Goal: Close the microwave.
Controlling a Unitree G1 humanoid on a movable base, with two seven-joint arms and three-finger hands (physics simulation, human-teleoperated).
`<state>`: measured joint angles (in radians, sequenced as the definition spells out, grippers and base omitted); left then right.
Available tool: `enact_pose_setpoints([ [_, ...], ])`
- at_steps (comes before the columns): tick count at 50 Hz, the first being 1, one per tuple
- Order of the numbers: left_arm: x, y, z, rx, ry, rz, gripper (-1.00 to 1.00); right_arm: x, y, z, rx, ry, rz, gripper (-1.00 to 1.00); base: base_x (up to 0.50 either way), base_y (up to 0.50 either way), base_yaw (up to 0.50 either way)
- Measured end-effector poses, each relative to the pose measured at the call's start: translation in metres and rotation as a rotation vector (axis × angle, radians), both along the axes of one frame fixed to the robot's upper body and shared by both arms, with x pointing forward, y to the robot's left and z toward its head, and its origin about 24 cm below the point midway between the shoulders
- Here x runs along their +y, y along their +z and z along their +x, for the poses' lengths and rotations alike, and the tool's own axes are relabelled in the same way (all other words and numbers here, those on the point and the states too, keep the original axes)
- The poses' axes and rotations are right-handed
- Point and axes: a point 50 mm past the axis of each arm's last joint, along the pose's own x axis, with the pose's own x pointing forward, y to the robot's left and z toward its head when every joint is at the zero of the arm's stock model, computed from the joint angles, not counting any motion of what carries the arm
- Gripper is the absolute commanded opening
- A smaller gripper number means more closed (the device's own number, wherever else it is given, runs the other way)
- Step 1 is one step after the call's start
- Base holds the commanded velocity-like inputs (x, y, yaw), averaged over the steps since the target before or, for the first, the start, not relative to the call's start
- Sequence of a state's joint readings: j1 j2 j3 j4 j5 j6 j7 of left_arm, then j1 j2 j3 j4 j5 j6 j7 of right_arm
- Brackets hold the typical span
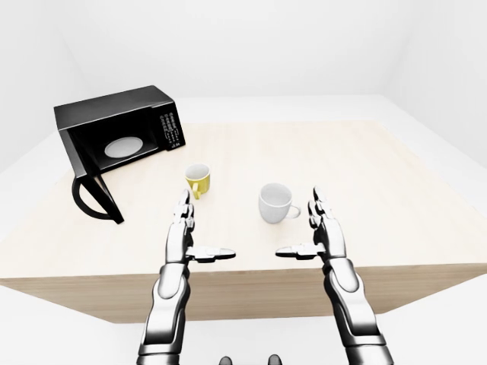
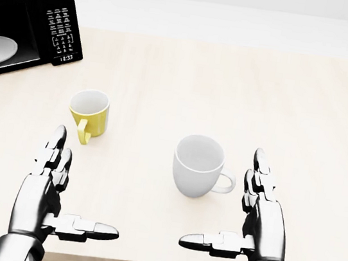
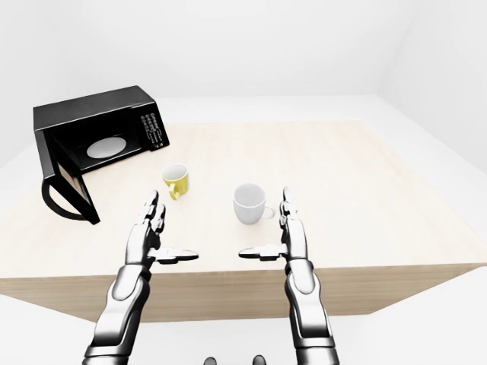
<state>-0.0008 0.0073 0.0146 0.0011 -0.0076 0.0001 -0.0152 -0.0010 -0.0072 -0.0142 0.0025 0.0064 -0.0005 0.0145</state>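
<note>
A black microwave (image 1: 114,125) stands at the table's top left in the left-eye view. Its door (image 1: 95,195) hangs swung open toward the lower left, and a white turntable plate (image 1: 122,146) shows inside. My left hand (image 1: 190,232) hovers open over the table near the bottom edge, fingers straight and thumb pointing inward, well right of and below the door. My right hand (image 1: 316,228) mirrors it, open and empty.
A yellow mug (image 1: 198,180) and a white mug (image 1: 274,202) stand on the wooden table (image 1: 365,175) between the hands and the microwave. The table's near edge runs just below my hands. White floor and walls surround it.
</note>
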Motion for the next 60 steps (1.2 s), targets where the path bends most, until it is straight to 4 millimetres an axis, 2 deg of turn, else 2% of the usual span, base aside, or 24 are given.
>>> enact_pose_setpoints([
  [15,0.005,0.001,0.0,-0.002,-0.003,-0.003,1.0,-0.005,-0.001,0.0,0.002,0.002,-0.003,1.0,0.0,0.0,0.0],
  [20,0.004,0.007,-0.006,-0.017,-0.011,-0.003,1.0,-0.004,0.004,-0.004,-0.007,0.006,-0.003,1.0,0.0,0.0,0.0],
  [25,0.004,0.023,-0.025,-0.069,-0.024,0.001,1.0,-0.003,0.018,-0.019,-0.053,0.006,-0.023,1.0,0.0,0.0,0.0],
  [34,0.002,0.056,-0.073,-0.187,-0.043,0.026,1.0,-0.001,0.052,-0.058,-0.166,-0.002,-0.059,1.0,0.0,0.0,0.0],
  [41,0.002,0.075,-0.099,-0.251,-0.049,0.033,1.0,0.0,0.071,-0.078,-0.227,-0.008,-0.071,1.0,0.0,0.0,0.0],
  [48,0.002,0.087,-0.113,-0.289,-0.047,0.034,1.0,0.001,0.08,-0.088,-0.259,-0.012,-0.076,1.0,0.0,0.0,0.0],
  [60,0.002,0.096,-0.123,-0.319,-0.048,0.035,1.0,0.002,0.085,-0.093,-0.276,-0.025,-0.084,1.0,0.0,0.0,0.0],
])
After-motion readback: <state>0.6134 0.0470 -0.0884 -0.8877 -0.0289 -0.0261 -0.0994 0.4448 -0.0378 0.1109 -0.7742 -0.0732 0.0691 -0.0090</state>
